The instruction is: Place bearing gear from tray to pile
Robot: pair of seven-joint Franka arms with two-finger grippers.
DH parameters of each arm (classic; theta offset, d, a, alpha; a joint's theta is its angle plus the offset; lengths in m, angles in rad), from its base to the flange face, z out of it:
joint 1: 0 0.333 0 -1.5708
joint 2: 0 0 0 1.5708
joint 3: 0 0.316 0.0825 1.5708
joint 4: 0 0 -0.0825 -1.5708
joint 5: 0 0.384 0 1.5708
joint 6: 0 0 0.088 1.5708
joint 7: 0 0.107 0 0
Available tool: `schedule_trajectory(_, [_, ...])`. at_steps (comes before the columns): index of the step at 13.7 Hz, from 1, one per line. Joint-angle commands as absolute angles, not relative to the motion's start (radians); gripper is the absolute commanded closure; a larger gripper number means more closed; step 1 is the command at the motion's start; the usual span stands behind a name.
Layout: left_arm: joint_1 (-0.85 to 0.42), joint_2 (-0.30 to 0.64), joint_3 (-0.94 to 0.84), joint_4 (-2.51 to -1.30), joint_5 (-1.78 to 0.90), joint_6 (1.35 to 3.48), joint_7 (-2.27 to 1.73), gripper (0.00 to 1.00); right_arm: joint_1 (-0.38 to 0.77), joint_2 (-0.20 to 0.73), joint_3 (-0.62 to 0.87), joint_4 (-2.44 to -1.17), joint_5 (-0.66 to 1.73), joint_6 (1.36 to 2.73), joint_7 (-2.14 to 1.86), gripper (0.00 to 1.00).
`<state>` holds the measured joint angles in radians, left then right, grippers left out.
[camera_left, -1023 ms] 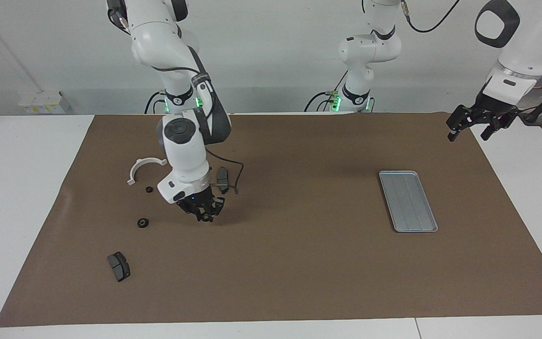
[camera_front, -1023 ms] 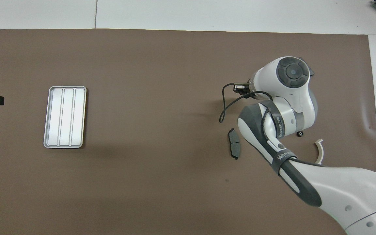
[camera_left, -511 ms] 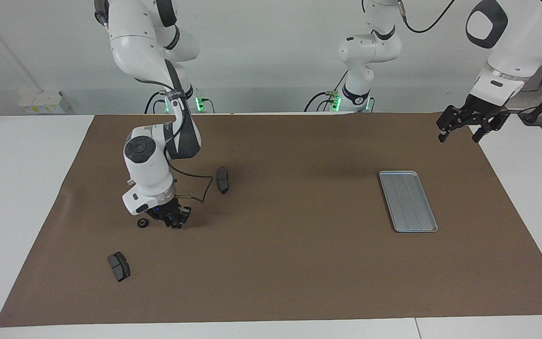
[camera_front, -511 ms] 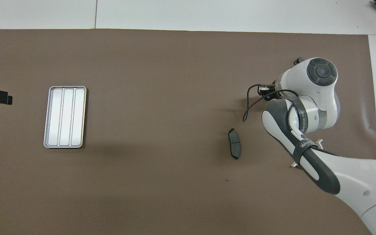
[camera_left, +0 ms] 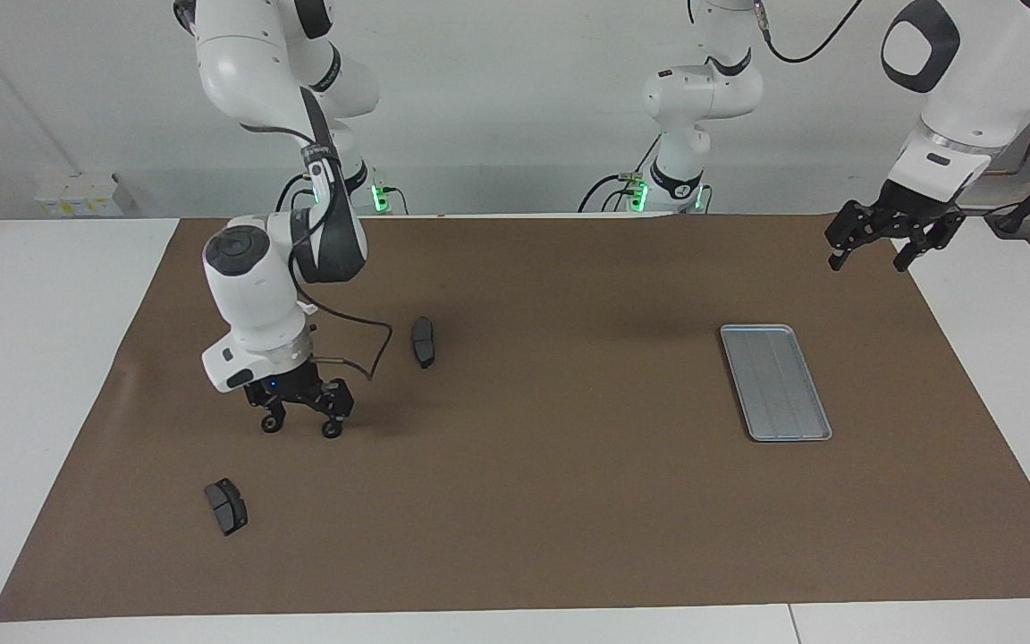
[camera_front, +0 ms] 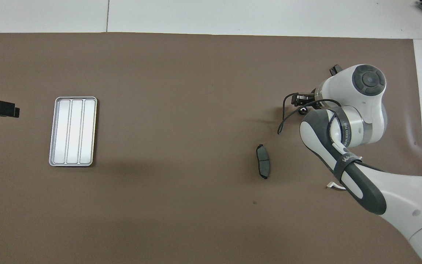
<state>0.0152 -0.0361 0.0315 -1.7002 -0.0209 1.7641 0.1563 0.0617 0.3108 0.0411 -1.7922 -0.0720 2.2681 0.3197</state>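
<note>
Facing view gives me the right gripper (camera_left: 300, 418) spread wide and raised above the mat, a bearing gear (camera_left: 332, 430) at one fingertip; overhead, the arm hides most of that. The tray (camera_left: 774, 382) sits well apart, open mat between. The left gripper (camera_left: 877, 243) waits, splayed, by the mat's corner.

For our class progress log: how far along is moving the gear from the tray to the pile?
Done: the tray is empty. In hand: nothing; the right gripper is open over the mat, with one gear and a second gear at its fingertips, so the drop looks made. The left gripper waits open above the mat's corner. Left: apparently only lifting the arm away.
</note>
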Motion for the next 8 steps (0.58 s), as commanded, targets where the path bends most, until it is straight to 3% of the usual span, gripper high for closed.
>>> schedule_trajectory(1, [0.005, -0.058, 0.041, -1.726, -0.023, 1.769, 0.163, 0.00, 0.046, 0.192, 0.057, -1.812, -0.071, 2.154, 0.266, 0.00])
schedule_trajectory(4, [0.003, -0.058, 0.041, -1.727, -0.023, 1.769, 0.163, 0.00, 0.046, 0.085, 0.058, -1.795, -0.071, 2.013, 0.242, 0.00])
schedule_trajectory(8, [0.003, -0.060, 0.041, -1.729, -0.023, 1.769, 0.163, 0.00, 0.041, 0.051, 0.054, -1.666, -0.063, 1.795, 0.193, 0.00])
